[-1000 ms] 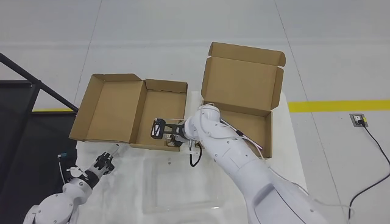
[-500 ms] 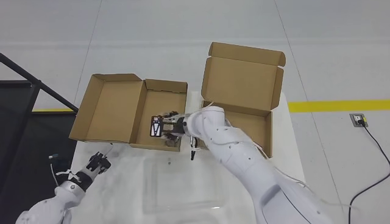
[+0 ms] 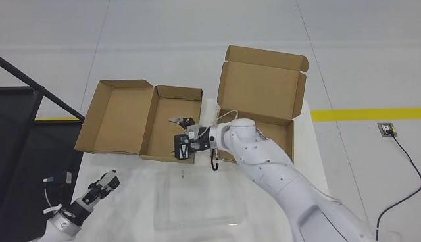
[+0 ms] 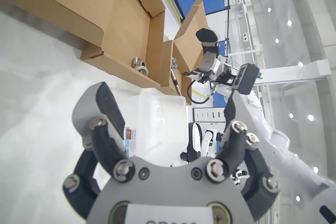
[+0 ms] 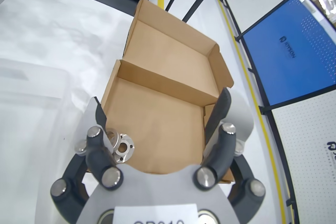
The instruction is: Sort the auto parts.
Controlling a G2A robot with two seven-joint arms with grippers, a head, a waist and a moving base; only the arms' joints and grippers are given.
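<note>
Two shiny silver flanged metal rings (image 5: pixel 122 147) already lie side by side in the 5 o'clock corner of the left open brown cardboard box (image 3: pixel 172 114), so sorting looks partly done, remainder unclear; right gripper (image 5: pixel 161 101) hangs over that box, jaws wide, empty; left gripper (image 3: pixel 105 181) also wide, empty, at 7 o'clock on the white table (image 3: pixel 131 193).

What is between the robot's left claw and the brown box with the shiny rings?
Nothing. In the top view, only bare white table lies between the left gripper and that box; the clear tray sits off to the side.
</note>
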